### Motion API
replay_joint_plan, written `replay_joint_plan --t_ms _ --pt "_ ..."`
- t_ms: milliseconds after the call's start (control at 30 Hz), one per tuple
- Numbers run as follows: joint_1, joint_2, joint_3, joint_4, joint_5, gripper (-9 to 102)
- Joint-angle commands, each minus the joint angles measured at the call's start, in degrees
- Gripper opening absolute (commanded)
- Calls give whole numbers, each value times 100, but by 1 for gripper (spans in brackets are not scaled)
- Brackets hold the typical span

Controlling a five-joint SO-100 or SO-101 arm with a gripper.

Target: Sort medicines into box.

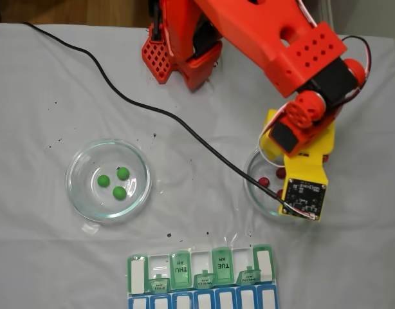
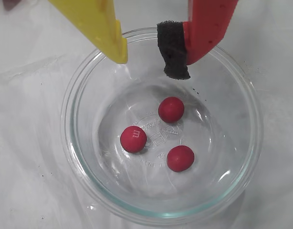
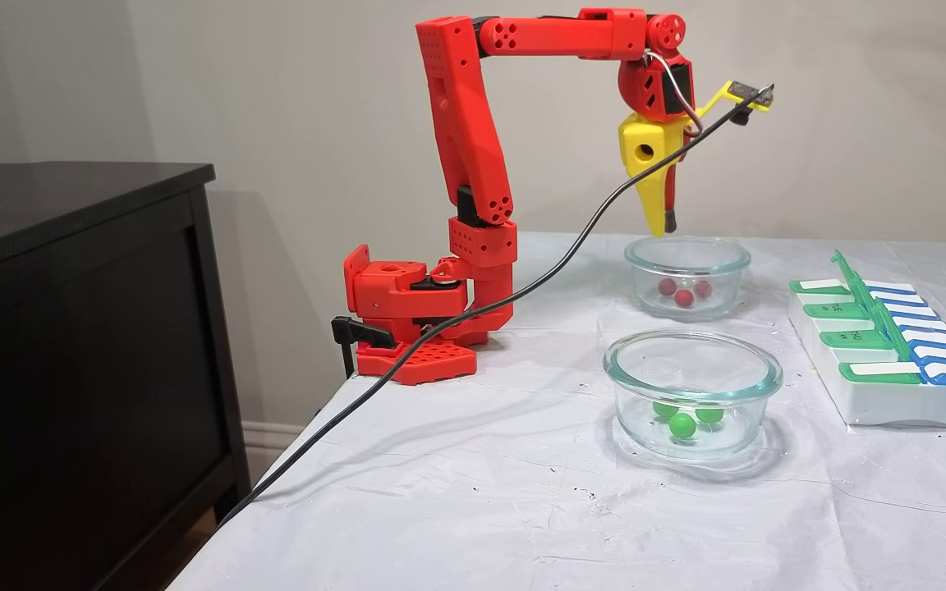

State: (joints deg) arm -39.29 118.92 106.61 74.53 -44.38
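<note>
Above the glass dish (image 2: pixel 70 138) of red balls (image 2: pixel 171 109), fingers (image 2: pixel 175 55) slightly spread, seemingly touching nothing.

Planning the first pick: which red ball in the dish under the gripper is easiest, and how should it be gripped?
Probably the upper red ball, nearest the open gripper and apart from the others. Come straight down into the glass dish; pinch across its middle, since it is round.

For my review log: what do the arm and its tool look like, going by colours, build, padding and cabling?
The arm is bright red plastic with perforated panels and a gridded base. Its tool pairs a yellow tapered finger with a red finger tipped with a black foam pad. A yellow bracket carries a small black camera board, fed by a black cable.
</note>
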Motion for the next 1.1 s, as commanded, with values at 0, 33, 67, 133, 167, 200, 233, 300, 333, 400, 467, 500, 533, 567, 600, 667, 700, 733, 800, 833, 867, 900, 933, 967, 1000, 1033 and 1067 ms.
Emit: replay_joint_plan --t_ms 0,33,67,133,167,200,233,300,333,400,467,500,533,567,600,667,700,733,800,833,867,900,933,967,1000,1033,1067 --pt "-141 44 -229 -202 105 16" --pt "-141 18 -229 -255 185 16" --pt "-123 -9 -237 -308 272 17" --pt "-105 -97 -255 -369 387 17" --pt "-114 -149 -264 -387 396 17" --pt "-132 -193 -264 -404 404 17" --pt "-141 -220 -229 -448 439 17" --pt "-141 -229 -141 -606 501 17" --pt "-141 -246 -97 -694 545 17" --pt "-141 -281 -70 -773 589 17" --pt "-132 -360 -79 -791 598 18" --pt "-132 -369 -79 -809 615 18" --pt "-132 -369 -70 -835 624 18" --pt "-141 -369 -44 -835 624 18" --pt "-149 -369 -18 -835 624 18" --pt "-176 -360 44 -853 624 18" --pt "-185 -352 88 -888 642 18" --pt "-193 -352 114 -932 659 18" --pt "-193 -387 167 -1002 721 18" --pt "-193 -413 202 -1046 765 18" --pt "-193 -448 229 -1081 835 18" --pt "-211 -475 246 -1107 879 18" --pt "-229 -501 281 -1134 905 18" --pt "-246 -536 316 -1178 932 18" --pt "-255 -562 352 -1213 949 18" --pt "-264 -598 360 -1239 958 18" --pt "-264 -633 360 -1239 967 18"
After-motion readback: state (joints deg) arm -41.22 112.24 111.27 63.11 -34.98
